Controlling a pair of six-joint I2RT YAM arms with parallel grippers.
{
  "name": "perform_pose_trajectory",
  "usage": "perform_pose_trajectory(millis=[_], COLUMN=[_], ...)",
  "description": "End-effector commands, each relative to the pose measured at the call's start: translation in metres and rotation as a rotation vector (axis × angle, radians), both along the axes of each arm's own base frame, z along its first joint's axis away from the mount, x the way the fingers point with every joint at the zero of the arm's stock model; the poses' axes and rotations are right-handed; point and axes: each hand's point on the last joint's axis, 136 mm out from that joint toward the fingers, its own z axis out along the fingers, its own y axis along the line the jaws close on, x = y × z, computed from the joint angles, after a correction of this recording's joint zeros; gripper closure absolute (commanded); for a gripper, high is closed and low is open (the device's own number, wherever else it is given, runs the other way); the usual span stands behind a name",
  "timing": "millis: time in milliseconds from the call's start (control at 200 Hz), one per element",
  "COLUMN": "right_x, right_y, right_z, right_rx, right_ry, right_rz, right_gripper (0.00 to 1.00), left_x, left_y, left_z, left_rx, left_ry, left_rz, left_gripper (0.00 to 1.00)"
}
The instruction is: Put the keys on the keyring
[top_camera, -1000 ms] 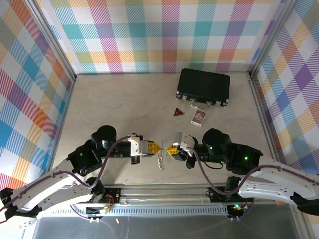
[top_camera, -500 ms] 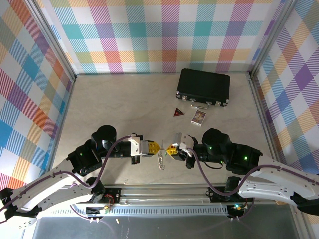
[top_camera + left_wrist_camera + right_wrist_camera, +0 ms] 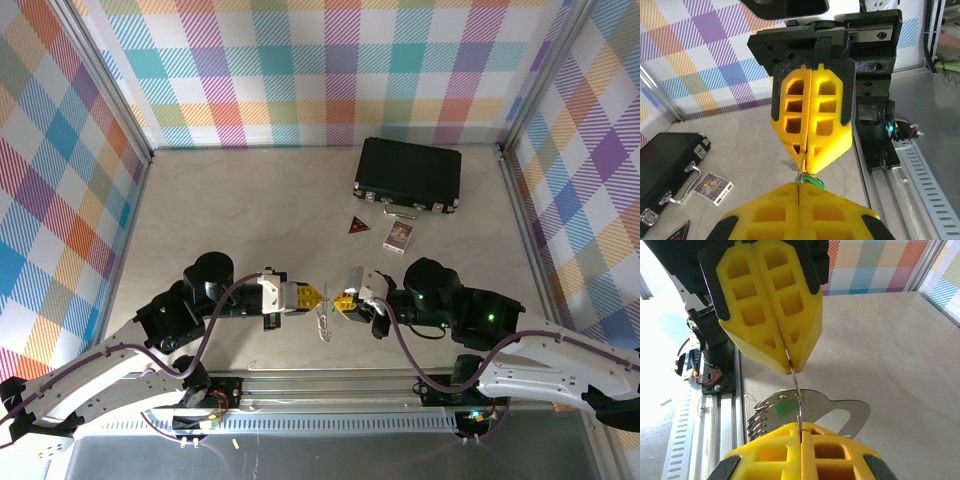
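At the near edge of the table (image 3: 230,200), the two arms are reaching in toward each other, with their tips almost meeting. The left gripper (image 3: 314,296) is pressing its yellow fingers (image 3: 765,220) tightly together. The right gripper (image 3: 342,300) is doing the same. Each is pinching the thin wire of the keyring (image 3: 794,382) from its own side, so the wire is running straight from one pair of tips to the other.

The keys (image 3: 840,412) are hanging bunched just under that wire, between the two grippers and above the tabletop. A flat silvery blade is catching the light there. In the left wrist view a green head (image 3: 814,181) is peeking out right by the wire. Whether either key is threaded on the ring is not clear.

Farther back, well apart from the grippers, a small dark red triangle (image 3: 358,226) and a patterned card (image 3: 399,236) are lying near each other on the table. Just behind them a black case (image 3: 408,173) is sitting with its handle facing the arms. Checked walls (image 3: 320,70) are standing around the far side of the table.
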Motion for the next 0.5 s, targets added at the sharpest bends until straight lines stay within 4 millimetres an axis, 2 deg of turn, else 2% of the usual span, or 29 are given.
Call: perform_pose_trajectory(millis=[0, 495], right_x=[0.0004, 0.0005], right_y=[0.0013, 0.0048], right_z=[0.0198, 0.0205], right_rx=[0.063, 0.069], right_ry=[-0.048, -0.046], right_rz=[0.001, 0.008], right_gripper=[1.0, 1.0], left_x=[-0.0047, -0.0058], left_y=[0.001, 0.001], left_z=[0.0116, 0.0112], left_rx=[-0.032, -0.03], left_ry=[-0.016, -0.017], left_rz=[-0.013, -0.015], left_gripper=[1.0, 1.0])
